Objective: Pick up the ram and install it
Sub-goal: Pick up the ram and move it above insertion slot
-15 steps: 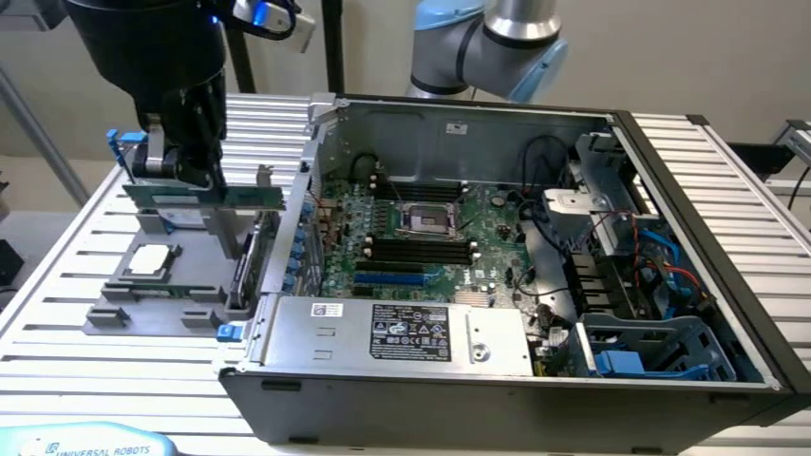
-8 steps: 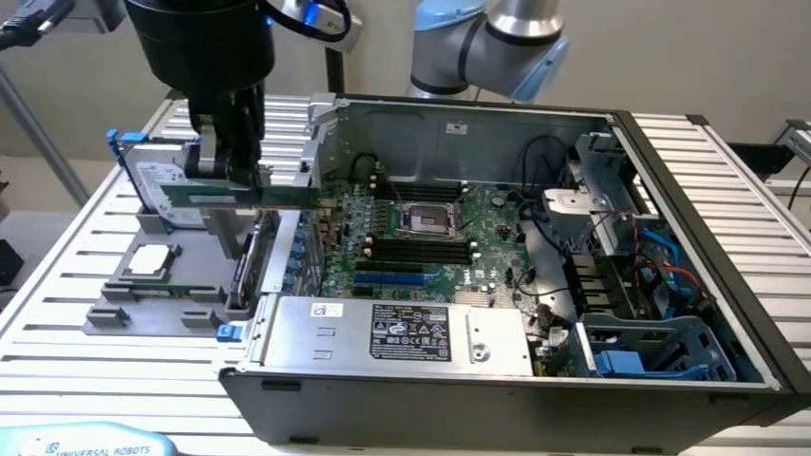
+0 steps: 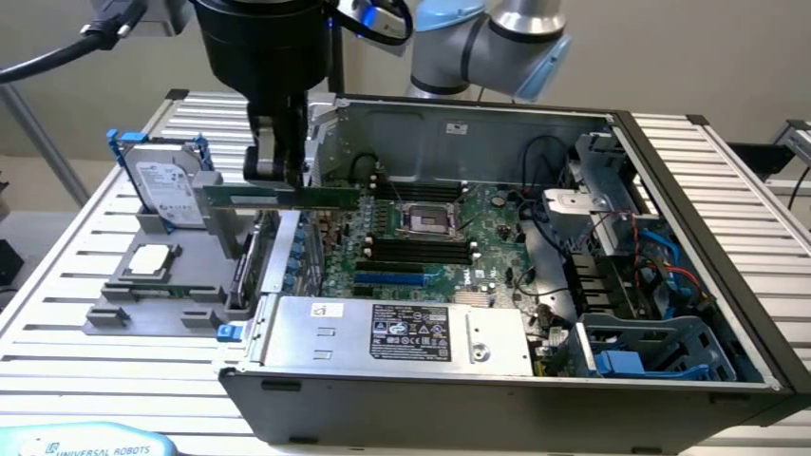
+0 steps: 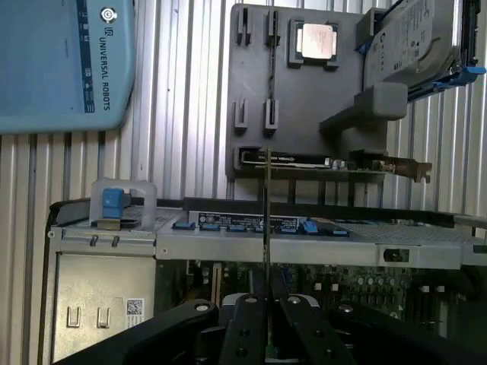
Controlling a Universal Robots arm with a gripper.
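Observation:
The ram (image 3: 332, 198) is a thin green stick hanging level in the air, with my gripper (image 3: 281, 177) shut on its top edge. It hovers over the open computer case's wall on the exterior view's left, between the grey holder (image 3: 133, 318) and the motherboard (image 3: 488, 242). The black memory slots (image 3: 412, 249) lie lower and toward the exterior view's right of it. In the wrist view the ram (image 4: 266, 220) appears edge-on as a thin line running out from my gripper (image 4: 266, 308), above the case edge.
A silver hard drive in a blue frame (image 3: 171, 185) and a CPU (image 3: 150, 258) sit on the grey holder. The power supply (image 3: 380, 332) fills the case's near side, cables and a blue drive cage (image 3: 647, 351) its right. A Universal Robots box (image 4: 65, 61) lies nearby.

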